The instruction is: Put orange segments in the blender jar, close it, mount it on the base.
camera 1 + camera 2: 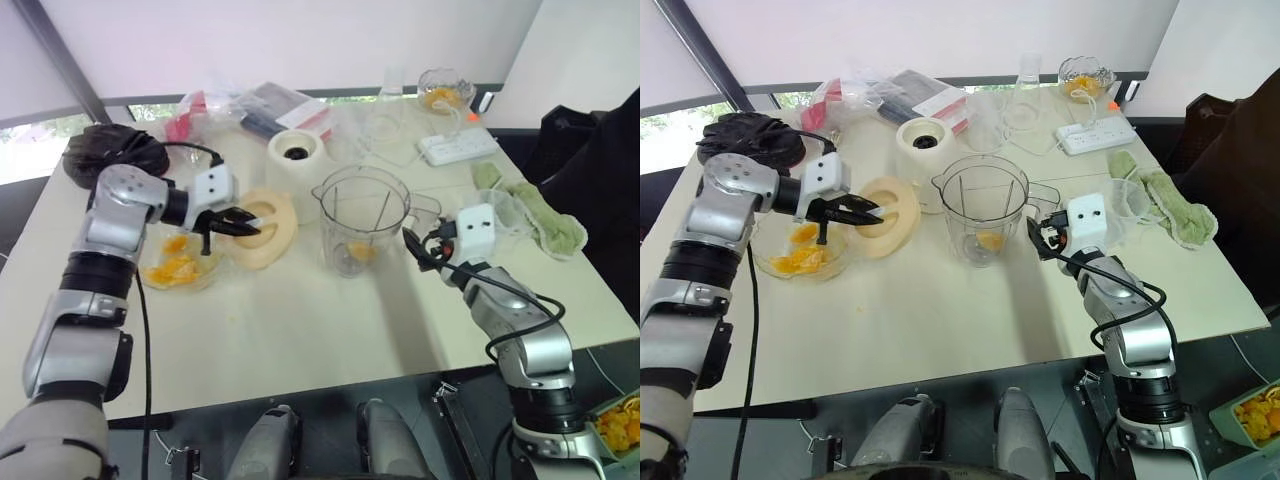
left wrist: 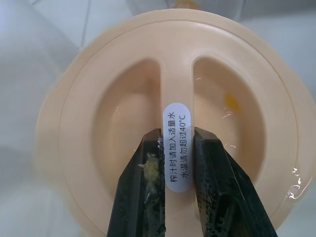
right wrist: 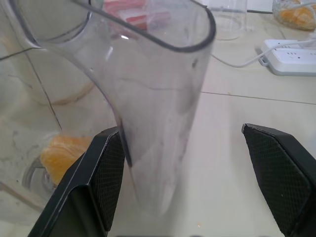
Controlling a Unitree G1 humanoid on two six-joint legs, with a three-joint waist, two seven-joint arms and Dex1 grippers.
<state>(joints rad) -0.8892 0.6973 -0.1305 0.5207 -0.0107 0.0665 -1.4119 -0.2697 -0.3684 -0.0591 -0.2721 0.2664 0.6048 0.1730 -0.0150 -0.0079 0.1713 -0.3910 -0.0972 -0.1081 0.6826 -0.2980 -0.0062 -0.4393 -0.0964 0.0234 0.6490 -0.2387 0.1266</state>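
Two grippers were engaged. Your left gripper (image 2: 170, 163) was pinched shut on centre rib of pale lid (image 1: 262, 228), lid tilted just beside bowl of orange segments (image 1: 172, 268). Your right gripper (image 3: 182, 173) stood wide open astride handle of blender jar (image 1: 362, 222), not yet closed. Jar stood mid-counter (image 1: 300, 330), one segment at its bottom; base (image 1: 297, 152) behind it. You should probably have steadied handle first, then levelled lid squarely over rim.
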